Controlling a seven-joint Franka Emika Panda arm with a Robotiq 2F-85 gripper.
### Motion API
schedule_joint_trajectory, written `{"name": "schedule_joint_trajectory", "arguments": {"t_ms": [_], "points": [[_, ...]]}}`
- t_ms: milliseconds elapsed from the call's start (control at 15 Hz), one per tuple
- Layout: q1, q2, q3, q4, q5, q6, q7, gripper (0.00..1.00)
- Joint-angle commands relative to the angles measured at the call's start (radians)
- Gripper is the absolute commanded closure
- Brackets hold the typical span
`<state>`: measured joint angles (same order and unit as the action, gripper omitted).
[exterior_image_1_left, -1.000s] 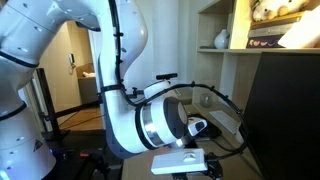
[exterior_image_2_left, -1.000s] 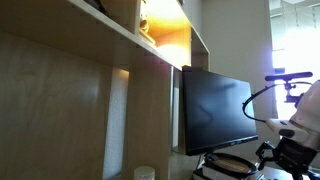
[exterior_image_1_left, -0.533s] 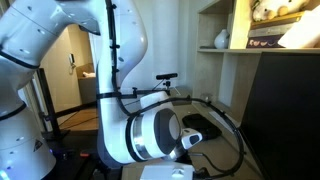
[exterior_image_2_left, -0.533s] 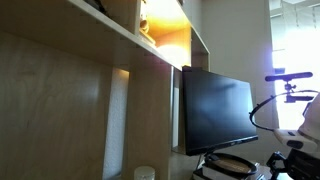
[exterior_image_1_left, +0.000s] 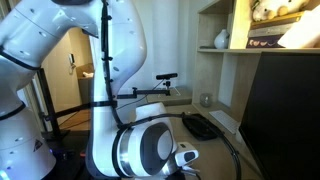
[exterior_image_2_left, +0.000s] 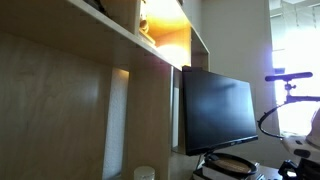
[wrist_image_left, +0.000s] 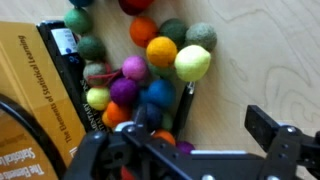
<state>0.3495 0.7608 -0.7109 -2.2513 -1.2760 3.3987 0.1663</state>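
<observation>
In the wrist view my gripper (wrist_image_left: 207, 132) is open and empty above a light wooden tabletop (wrist_image_left: 265, 60). Its right finger (wrist_image_left: 268, 128) hangs over bare wood. Its left finger sits over the edge of a cluster of coloured felt balls (wrist_image_left: 140, 75), among them an orange ball (wrist_image_left: 161, 51) and a yellow-green ball (wrist_image_left: 193, 63). A dark pen (wrist_image_left: 184, 102) lies beside the balls, just ahead of the jaws. In one exterior view the gripper itself is hidden below the frame; only the white arm (exterior_image_1_left: 140, 150) shows.
A yellow book (wrist_image_left: 30, 100) and a black book (wrist_image_left: 70, 60) lie left of the balls. A large black monitor (exterior_image_2_left: 215, 110) stands by wooden shelves (exterior_image_2_left: 165, 45). A shelf with a vase (exterior_image_1_left: 221, 40) and books is at upper right. A black object (exterior_image_1_left: 202, 127) lies on the desk.
The arm has dropped lower and swung toward the camera in an exterior view; the gripper has sunk out of the bottom of the frame. It has also slid toward the right edge of the monitor view.
</observation>
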Motion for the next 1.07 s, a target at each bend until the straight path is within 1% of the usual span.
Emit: {"name": "schedule_joint_trajectory", "arguments": {"t_ms": [0,400,533,600,667,733,800,933,1000], "points": [[-0.016,0.002,0.012,-0.004,0.011,0.000,0.014,0.00],[-0.028,0.005,0.021,0.002,0.011,-0.002,0.011,0.00],[-0.023,0.006,0.016,0.005,0.016,0.002,0.010,0.00],[-0.012,0.008,0.005,0.009,0.024,0.004,0.011,0.05],[0.010,0.015,-0.017,0.018,0.039,0.012,0.009,0.26],[0.007,0.013,-0.014,0.019,0.047,0.021,0.009,0.29],[0.020,0.016,-0.024,0.023,0.060,0.020,0.009,0.31],[0.037,0.024,-0.035,0.031,0.080,0.019,0.003,0.47],[0.044,0.026,-0.040,0.033,0.087,0.023,0.003,0.56]]}}
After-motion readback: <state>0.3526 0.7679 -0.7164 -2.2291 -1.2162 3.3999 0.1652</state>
